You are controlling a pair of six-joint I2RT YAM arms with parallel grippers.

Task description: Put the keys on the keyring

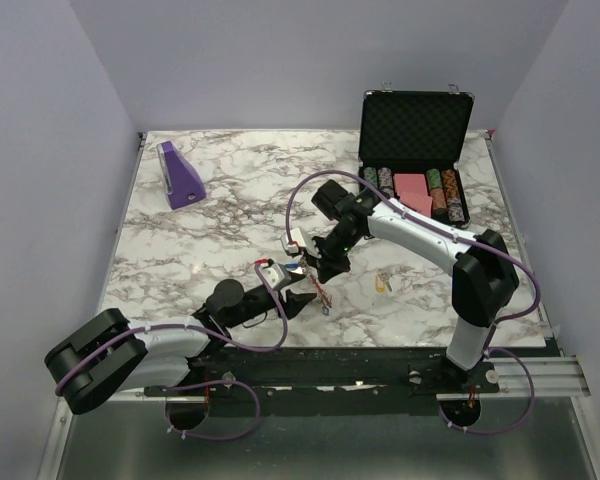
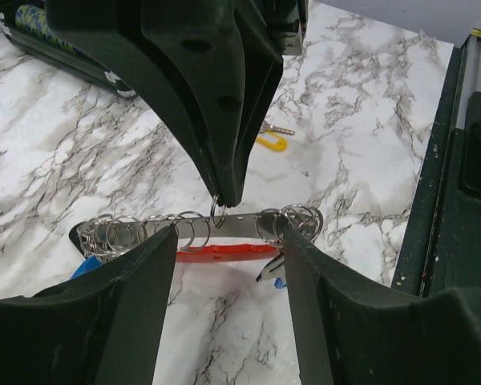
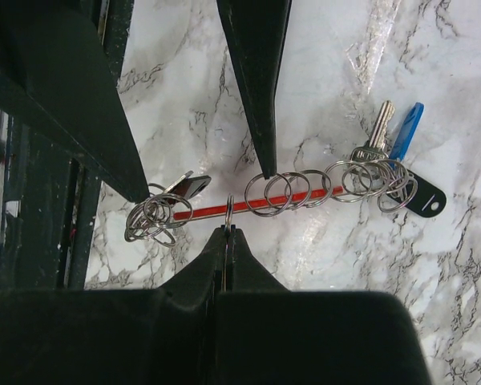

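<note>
keyring (image 3: 305, 196) | R pincer (image 3: 228, 231) pinching 1 ring (image 3: 228, 207) | L pincer (image 2: 227, 233) spread astride it

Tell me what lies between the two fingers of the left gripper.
The keyring: in the left wrist view its row of rings and red piece span the gap of the open left gripper, and the shut right gripper pinches one ring.

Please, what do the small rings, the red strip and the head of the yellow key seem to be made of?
The keyring rings look like bare polished steel wire: silvery, thin, with bright glints. The red strip seems to be glossy plastic or painted metal; its even colour leaves that open. The yellow key head looks like smooth plastic, opaque and evenly coloured.
</note>
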